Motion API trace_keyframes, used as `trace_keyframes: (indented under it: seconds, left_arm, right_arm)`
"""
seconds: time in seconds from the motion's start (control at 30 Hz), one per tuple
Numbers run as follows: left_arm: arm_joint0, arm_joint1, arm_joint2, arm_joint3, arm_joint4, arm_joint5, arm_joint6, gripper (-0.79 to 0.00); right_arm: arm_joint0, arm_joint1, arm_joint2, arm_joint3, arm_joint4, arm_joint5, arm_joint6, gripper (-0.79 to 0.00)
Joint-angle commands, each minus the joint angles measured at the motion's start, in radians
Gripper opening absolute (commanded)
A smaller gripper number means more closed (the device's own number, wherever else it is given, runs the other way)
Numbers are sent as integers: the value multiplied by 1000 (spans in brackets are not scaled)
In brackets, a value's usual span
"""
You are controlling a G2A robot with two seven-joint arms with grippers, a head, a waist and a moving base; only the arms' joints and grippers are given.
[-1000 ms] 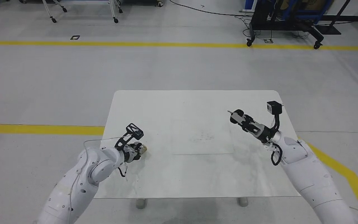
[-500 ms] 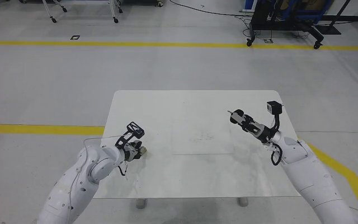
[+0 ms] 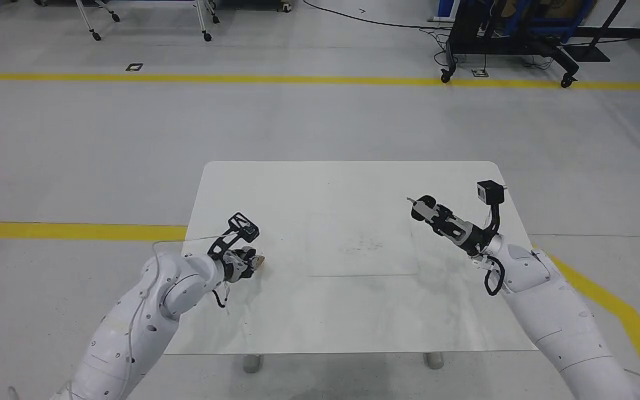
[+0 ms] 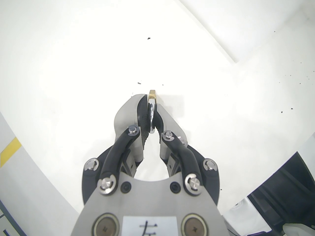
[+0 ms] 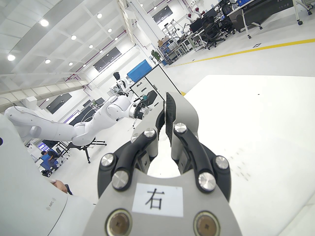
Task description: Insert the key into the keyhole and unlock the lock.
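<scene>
My left gripper (image 3: 249, 264) is low over the white table (image 3: 340, 185) near its left edge. It is shut on a small padlock (image 4: 152, 95), seen edge-on: a silver shackle sits between the pads and a brass body pokes out past the fingertips. The top view shows the padlock (image 3: 256, 263) as a brass spot at the gripper's tip. My right gripper (image 3: 417, 205) hangs above the table's right side, pointing toward the left arm. Its pads are pressed together in the right wrist view (image 5: 167, 104). A thin pale tip, apparently the key (image 3: 409, 201), sticks out of it.
A thin white sheet (image 3: 362, 245) lies flat on the middle of the table between the arms; its edge (image 4: 221, 50) runs ahead of the left gripper. Small dark specks dot the tabletop. Wheeled racks stand far off on the floor behind.
My left gripper has shifted slightly forward and toward the table's middle with the padlock still held. The right arm has not moved.
</scene>
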Motion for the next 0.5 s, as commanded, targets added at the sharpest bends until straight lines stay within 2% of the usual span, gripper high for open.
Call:
trace_keyframes:
  seconds: [0.0, 0.23, 0.33, 0.47]
  left_arm:
    - [-15, -2, 8, 20, 3, -4, -11, -785]
    - [-52, -11, 23, 69, 12, 17, -7, -785]
    - [-50, -12, 17, 62, 25, 30, 20, -785]
    - [-32, -10, -7, 29, -4, 0, 82, -785]
  right_arm:
    - [0, 0, 0, 0, 0, 0, 0, -785]
    - [0, 0, 0, 0, 0, 0, 0, -785]
    - [0, 0, 0, 0, 0, 0, 0, -785]
    - [0, 0, 0, 0, 0, 0, 0, -785]
